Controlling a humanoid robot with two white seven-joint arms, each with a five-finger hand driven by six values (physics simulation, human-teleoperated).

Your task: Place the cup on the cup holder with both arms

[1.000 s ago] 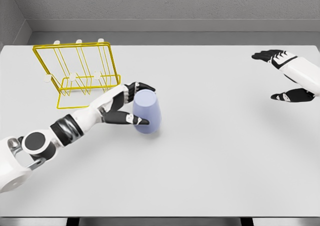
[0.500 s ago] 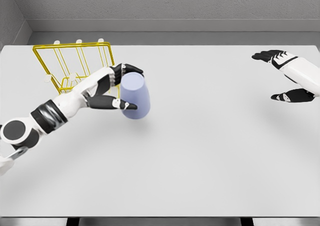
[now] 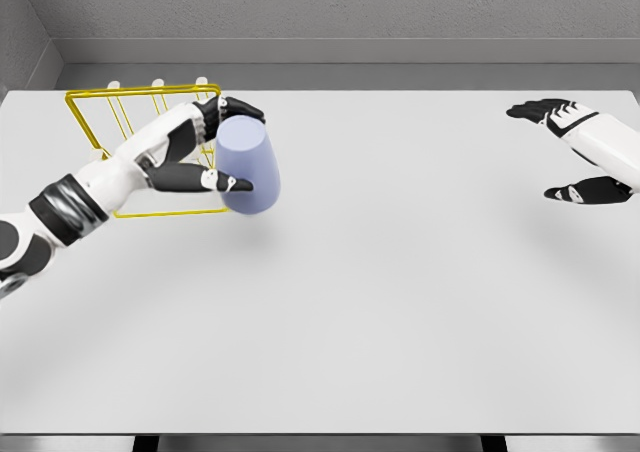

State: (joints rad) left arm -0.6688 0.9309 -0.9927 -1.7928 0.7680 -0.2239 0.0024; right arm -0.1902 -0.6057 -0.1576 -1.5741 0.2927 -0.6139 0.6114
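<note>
The left robot hand (image 3: 212, 150) comes in from the lower left on a white arm with dark joint bands, and its black fingers are closed around a pale lavender, smooth-sided tapered cup (image 3: 247, 167); the thumb lies across the cup's near side and the other fingers curl over its top edge; the cup is tilted, its narrower end up and towards the hand, and appears to be off the counter, though the contact is hard to judge; just behind and to the left of the cup stands a yellow wire cup holder (image 3: 95, 122) with white-tipped pegs, partly hidden by the forearm and hand; cup and holder overlap in the view, but whether they touch cannot be told; the pale grey counter (image 3: 400, 302) stretches to the right; at the far right edge the right robot hand (image 3: 570, 152) hangs above the counter, well apart from the cup, its fingers spread and holding nothing.
</note>
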